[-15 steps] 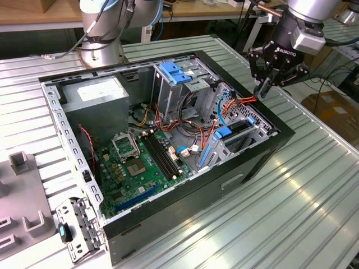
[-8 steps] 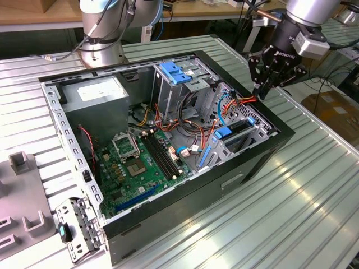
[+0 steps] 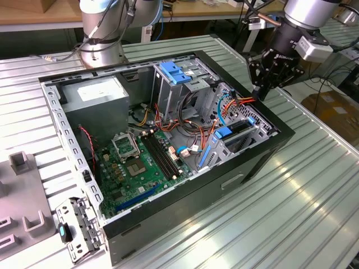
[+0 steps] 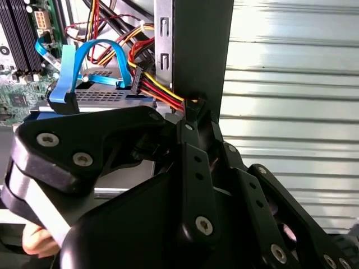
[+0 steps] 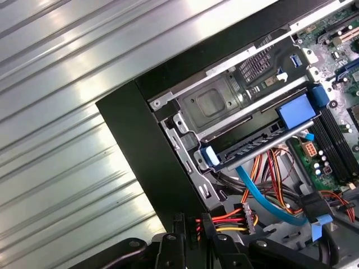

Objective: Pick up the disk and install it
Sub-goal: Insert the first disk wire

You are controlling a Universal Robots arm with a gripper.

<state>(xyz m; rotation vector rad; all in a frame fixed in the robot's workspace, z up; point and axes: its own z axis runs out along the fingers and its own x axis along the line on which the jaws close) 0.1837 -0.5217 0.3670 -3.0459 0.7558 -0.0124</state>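
The black claw (image 3: pixel 262 89), by the red-and-yellow cables, hovers at the case's rim; the dark, blue-framed rectangular disk (image 3: pixel 238 132) lies just below and inward, its long axis running square to that wall.

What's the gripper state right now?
Gripper: cannot be told whether open or closed; it sits at the computer case wall by the red-and-yellow cables.
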